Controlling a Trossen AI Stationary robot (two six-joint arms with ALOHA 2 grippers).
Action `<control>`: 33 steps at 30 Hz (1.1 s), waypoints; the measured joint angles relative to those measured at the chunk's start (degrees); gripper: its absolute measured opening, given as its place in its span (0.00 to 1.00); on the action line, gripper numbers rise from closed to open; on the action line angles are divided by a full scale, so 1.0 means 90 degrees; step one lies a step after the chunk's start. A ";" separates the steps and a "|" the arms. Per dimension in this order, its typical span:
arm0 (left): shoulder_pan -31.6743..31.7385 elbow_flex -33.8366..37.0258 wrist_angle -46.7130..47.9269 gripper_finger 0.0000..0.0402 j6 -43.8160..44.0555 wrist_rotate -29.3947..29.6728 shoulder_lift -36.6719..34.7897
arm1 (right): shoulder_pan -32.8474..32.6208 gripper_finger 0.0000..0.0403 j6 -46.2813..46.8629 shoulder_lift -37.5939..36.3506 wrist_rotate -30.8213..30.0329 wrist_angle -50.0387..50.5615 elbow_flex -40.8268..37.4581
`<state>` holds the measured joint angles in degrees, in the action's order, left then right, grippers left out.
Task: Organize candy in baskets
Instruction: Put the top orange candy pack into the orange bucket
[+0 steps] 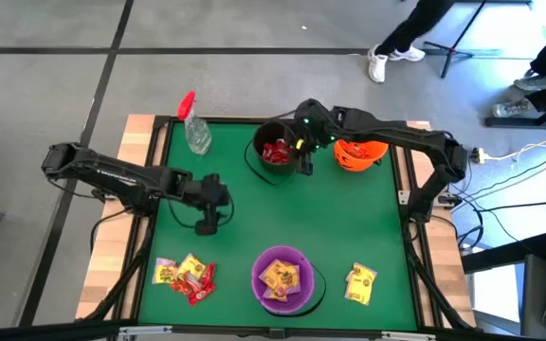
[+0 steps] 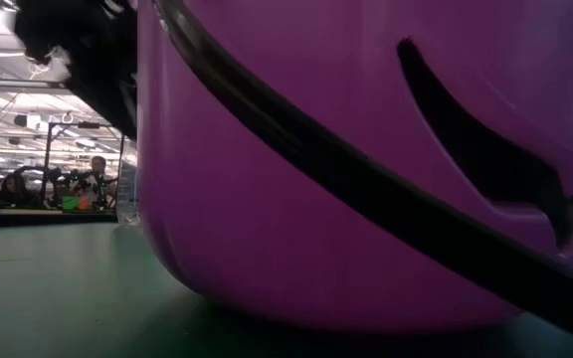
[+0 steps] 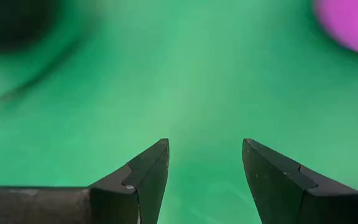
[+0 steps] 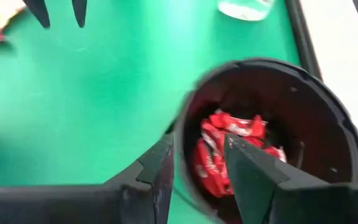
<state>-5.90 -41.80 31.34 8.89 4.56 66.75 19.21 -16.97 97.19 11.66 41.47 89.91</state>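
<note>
3 buckets on the green table (image 1: 349, 227): black bucket (image 1: 275, 152) at the far side, orange bucket (image 1: 360, 153) just beside it toward the right arm, purple bucket (image 1: 282, 279) well apart from it at the near edge. Black bucket taken as landmark for all places below.

Inside the black bucket: red candy (image 4: 222, 146), a loose heap of several packets. Right gripper (image 4: 197, 168) directly over the bucket's rim, fingers (image 4: 157, 171) parted by a narrow gap, nothing between them, 1 finger outside the wall and 1 inside over the red packets.

Left gripper (image 3: 205, 165) well apart from the black bucket, toward the near-left, low over bare green cloth, fingers partly open, holding nothing.

Yellow candy (image 1: 281, 275) inside the purple bucket. Mixed pile of yellow and red packets (image 1: 186, 276) far from the black bucket at the near-left corner. Small yellow cluster (image 1: 359, 282) at the near right, just beyond the purple bucket.

Spray bottle (image 1: 195, 128) with red trigger standing near the black bucket on its left-arm side.

Orange bucket's contents: cannot tell.
</note>
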 joint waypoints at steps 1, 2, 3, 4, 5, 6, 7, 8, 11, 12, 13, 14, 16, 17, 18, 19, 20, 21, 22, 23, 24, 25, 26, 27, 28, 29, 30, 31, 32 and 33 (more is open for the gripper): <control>-0.0181 -0.0064 0.0128 0.48 0.0077 -0.0129 -0.0001 | -0.0076 0.33 -0.0001 -0.0061 -0.0001 0.0042 0.0000; -0.0381 -0.0085 0.0177 0.48 0.0139 -0.0246 -0.0001 | -0.0138 0.32 -0.0002 -0.0111 -0.0003 0.0076 0.0000; -0.0600 -0.0085 0.0185 0.48 0.0179 -0.0324 0.0001 | -0.0202 0.31 0.0000 -0.0145 -0.0007 0.0094 0.0000; -0.0833 -0.0079 0.0191 0.48 0.0254 -0.0353 0.0001 | -0.0264 0.30 0.0000 -0.0174 -0.0005 0.0107 0.0000; -0.1078 -0.0066 0.0192 0.48 0.0354 -0.0356 0.0001 | -0.0321 0.29 0.0000 -0.0199 -0.0007 0.0134 0.0000; -0.1324 -0.0056 0.0230 0.48 0.0518 -0.0356 0.0001 | -0.0374 0.29 -0.0002 -0.0210 -0.0005 0.0186 0.0000; -0.1550 -0.0054 0.0328 0.48 0.0729 -0.0362 0.0001 | -0.0423 0.28 -0.0002 -0.0218 -0.0005 0.0250 0.0000; -0.1770 -0.0051 0.0458 0.48 0.0975 -0.0369 0.0001 | -0.0462 0.28 -0.0002 -0.0218 -0.0003 0.0344 0.0000; -0.2377 -0.0151 0.1024 0.48 0.1767 -0.0365 0.0001 | -0.0581 0.26 -0.0007 -0.0218 0.0130 0.0570 -0.0051; -0.2566 -0.0214 0.1192 0.48 0.2042 -0.0365 0.0001 | -0.0623 0.26 -0.0005 -0.0225 0.0189 0.0542 -0.0118; -0.2741 -0.0281 0.1293 0.48 0.2276 -0.0361 0.0002 | -0.0659 0.26 -0.0007 -0.0254 0.0233 0.0533 -0.0204; -0.2902 -0.0328 0.1335 0.48 0.2482 -0.0365 0.0009 | -0.0694 0.26 -0.0007 -0.0274 0.0268 0.0532 -0.0303; -0.3201 -0.0425 0.1467 0.48 0.2781 -0.0363 0.0051 | -0.0765 0.26 -0.0001 -0.0340 0.0275 0.0405 -0.0503; -0.3345 -0.0458 0.1523 0.48 0.2932 -0.0358 0.0079 | -0.0777 0.26 0.0001 -0.0400 0.0276 0.0350 -0.0620; -0.3468 -0.0490 0.1538 0.48 0.3099 -0.0356 0.0131 | -0.0783 0.26 0.0002 -0.0478 0.0274 0.0284 -0.0751; -0.3562 -0.0513 0.1509 0.48 0.3208 -0.0371 0.0200 | -0.0815 0.26 0.0012 -0.0586 0.0276 0.0160 -0.0885; -0.3665 -0.0518 0.1506 0.48 0.3305 -0.0391 0.0276 | -0.0829 0.26 0.0047 -0.0683 0.0276 0.0024 -0.1019; -0.3765 -0.0540 0.1557 0.48 0.3398 -0.0421 0.0378 | -0.0846 0.26 0.0083 -0.0788 0.0228 -0.0065 -0.1154; -0.3835 -0.0580 0.1564 0.48 0.3465 -0.0466 0.0498 | -0.0846 0.26 0.0131 -0.0909 0.0209 -0.0157 -0.1302; -0.3896 -0.0624 0.1520 0.48 0.3483 -0.0511 0.0626 | -0.0846 0.26 0.0170 -0.1038 0.0206 -0.0284 -0.1457; -0.3947 -0.0667 0.1536 0.48 0.3480 -0.0559 0.0758 | -0.0847 0.26 0.0193 -0.1160 0.0201 -0.0444 -0.1595; -0.3992 -0.0708 0.1583 0.48 0.3471 -0.0619 0.0891 | -0.0848 0.26 0.0223 -0.1291 0.0203 -0.0662 -0.1745; -0.4029 -0.0762 0.1645 0.48 0.3469 -0.0666 0.1023 | -0.0848 0.26 0.0284 -0.1425 0.0198 -0.0871 -0.1904; -0.4053 -0.0825 0.1651 0.48 0.3460 -0.0715 0.1157 | -0.0848 0.26 0.0345 -0.1558 0.0178 -0.1067 -0.2071; -0.4069 -0.0893 0.1633 0.48 0.3432 -0.0773 0.1271 | -0.0848 0.26 0.0397 -0.1672 0.0160 -0.1289 -0.2240; -0.4098 -0.0964 0.1626 0.48 0.3408 -0.0819 0.1379 | -0.0848 0.26 0.0443 -0.1781 0.0135 -0.1481 -0.2390; -0.4130 -0.1051 0.1636 0.48 0.3404 -0.0836 0.1494 | -0.0848 0.26 0.0495 -0.1884 0.0095 -0.1614 -0.2542; -0.4157 -0.1144 0.1636 0.48 0.3400 -0.0861 0.1592 | -0.0846 0.26 0.0527 -0.1977 0.0056 -0.1728 -0.2686; -0.4198 -0.1253 0.1650 0.48 0.3379 -0.0869 0.1687 | -0.0846 0.26 0.0559 -0.2059 0.0009 -0.1838 -0.2811; -0.4234 -0.1372 0.1709 0.48 0.3339 -0.0876 0.1768 | -0.0846 0.26 0.0592 -0.2130 -0.0041 -0.1966 -0.2914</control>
<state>-44.01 -54.15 46.72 38.94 -3.32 82.66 11.60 -11.64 78.02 11.29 23.77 63.68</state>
